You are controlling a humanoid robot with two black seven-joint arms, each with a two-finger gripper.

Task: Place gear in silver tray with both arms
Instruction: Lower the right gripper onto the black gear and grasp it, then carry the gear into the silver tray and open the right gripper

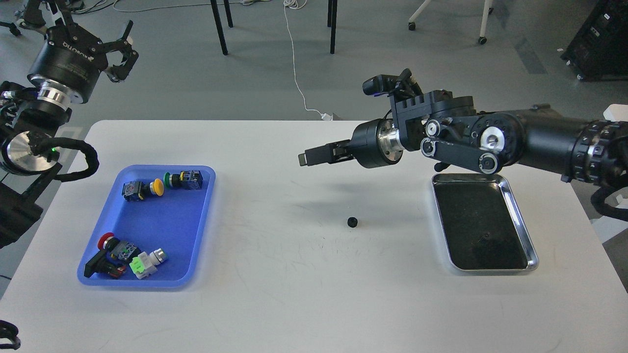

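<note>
A small black gear (352, 222) lies on the white table (294, 294) at frame centre, left of the silver tray (534, 255). The right gripper (306, 158) hovers above it, fingers together and empty, seemingly approaching. The left gripper (122, 46), upper left, is spread open, idle.

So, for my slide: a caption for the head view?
Right tool above small black gear lying between blue tray and silver tray.
</note>
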